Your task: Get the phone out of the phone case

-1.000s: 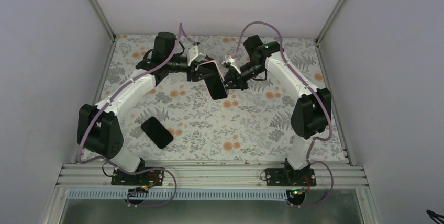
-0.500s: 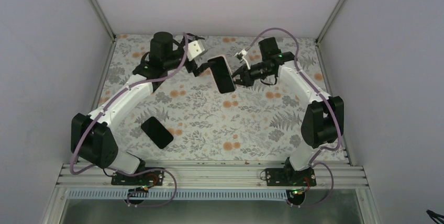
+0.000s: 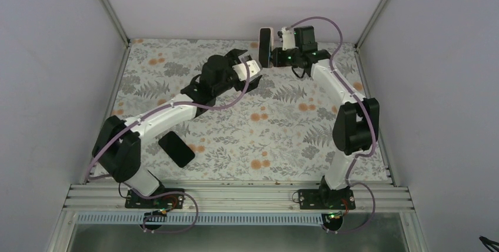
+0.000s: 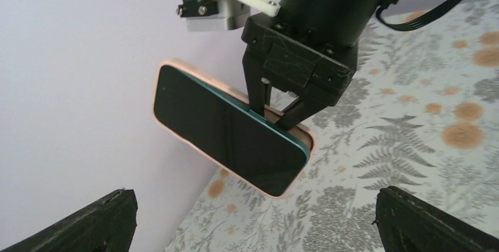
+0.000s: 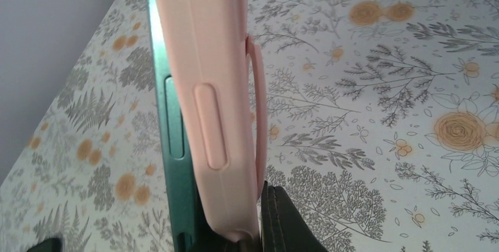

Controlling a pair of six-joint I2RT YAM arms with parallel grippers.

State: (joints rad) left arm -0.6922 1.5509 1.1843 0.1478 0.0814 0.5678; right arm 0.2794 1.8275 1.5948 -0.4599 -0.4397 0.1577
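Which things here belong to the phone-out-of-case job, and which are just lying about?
Job:
- phone, partly out of the pink case
- right gripper, jaws shut on the phone
- left gripper, jaws open, empty

Lying about:
- black slab, flat on the flowered table cover

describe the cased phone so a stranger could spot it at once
At the far edge of the table, by the back wall, the right claw holds a phone in the air. It sits partly out of a pink case, unlike the black phone lying flat beside the left arm.
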